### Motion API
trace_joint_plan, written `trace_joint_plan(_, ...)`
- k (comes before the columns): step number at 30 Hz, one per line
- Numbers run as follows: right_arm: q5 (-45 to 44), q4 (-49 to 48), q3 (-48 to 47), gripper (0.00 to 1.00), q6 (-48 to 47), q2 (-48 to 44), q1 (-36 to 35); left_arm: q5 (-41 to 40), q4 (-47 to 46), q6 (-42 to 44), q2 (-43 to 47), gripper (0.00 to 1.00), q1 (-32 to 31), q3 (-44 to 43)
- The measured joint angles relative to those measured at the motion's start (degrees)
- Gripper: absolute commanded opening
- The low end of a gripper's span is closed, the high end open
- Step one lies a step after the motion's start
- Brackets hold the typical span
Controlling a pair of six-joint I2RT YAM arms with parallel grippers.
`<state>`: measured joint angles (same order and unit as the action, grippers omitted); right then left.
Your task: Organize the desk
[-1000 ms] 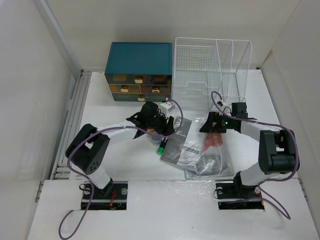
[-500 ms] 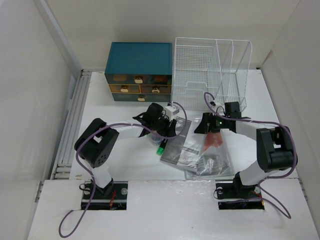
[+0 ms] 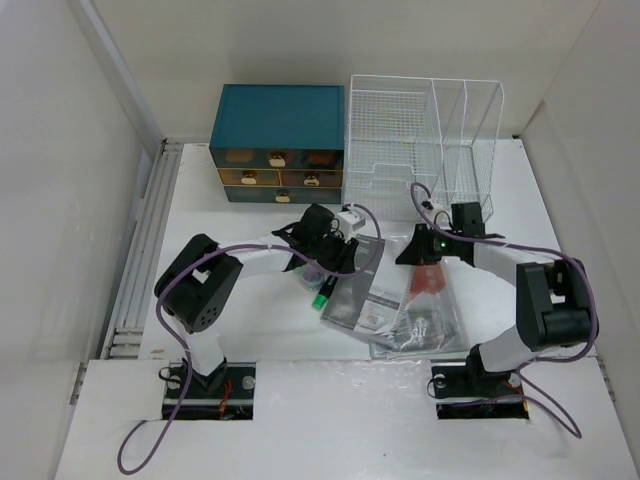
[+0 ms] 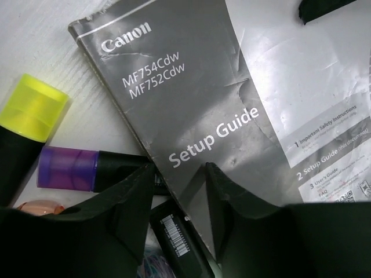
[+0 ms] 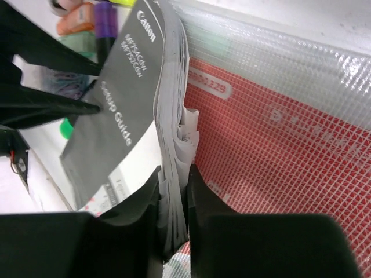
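Observation:
On the white desk [image 3: 235, 310] lies a grey Canon "Setup Guide" booklet [image 3: 352, 295] [image 4: 191, 98], partly over a clear mesh pouch [image 3: 428, 290] [image 5: 278, 145] with red contents. My right gripper [image 3: 413, 256] [image 5: 174, 169] is shut on the booklet's white page edges [image 5: 174, 121], which stand raised off the pouch. My left gripper [image 3: 338, 255] [image 4: 178, 172] is open and hangs over the booklet's near left edge. One jaw is above the cover, the other above the markers. A black marker [image 4: 174, 237] lies below the gap.
A yellow-capped highlighter [image 4: 32, 107], a purple-capped marker [image 4: 66, 169] and a green marker [image 3: 322, 298] lie left of the booklet. A teal drawer box [image 3: 278, 140] and a white wire rack [image 3: 420, 150] stand at the back.
The right gripper has closed on the booklet's pages. The left gripper has shifted right onto the booklet's edge and its jaws have narrowed.

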<state>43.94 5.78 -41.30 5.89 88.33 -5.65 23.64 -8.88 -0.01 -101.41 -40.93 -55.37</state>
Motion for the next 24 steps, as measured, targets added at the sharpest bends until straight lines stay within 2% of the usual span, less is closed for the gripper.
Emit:
trace_joint_plan(2, 0.13, 0.33, 0.02, 0.00, -0.13, -1.70, 0.00, 0.20, -0.02, 0.02, 0.00, 0.46, -0.17, -0.11)
trace_joint_plan(6, 0.57, 3.67, -0.85, 0.00, -2.05, -6.03, 0.57, 0.07, 0.42, 0.09, 1.11, 0.65, -1.14, -0.22)
trace_joint_plan(11, 0.81, 15.93, -10.21, 0.00, -10.49, -9.46, 2.27, -0.28, 2.36, 0.04, 8.74, 0.80, -1.46, -0.22)
trace_joint_plan(15, -0.52, 21.44, -16.24, 0.00, -16.90, -13.03, 3.39, -0.37, 1.73, -0.04, 19.58, 0.86, -1.40, -0.22)
trace_joint_plan(19, -2.58, 23.91, -16.79, 0.00, -21.03, -20.20, 3.43, -0.90, 1.36, -0.09, 28.33, 0.87, -1.42, -0.22)
trace_joint_plan(24, -2.89, 26.86, -18.56, 0.00, -26.88, -30.73, 3.43, -9.05, 2.75, 0.22, 36.63, 0.94, -1.46, -0.17)
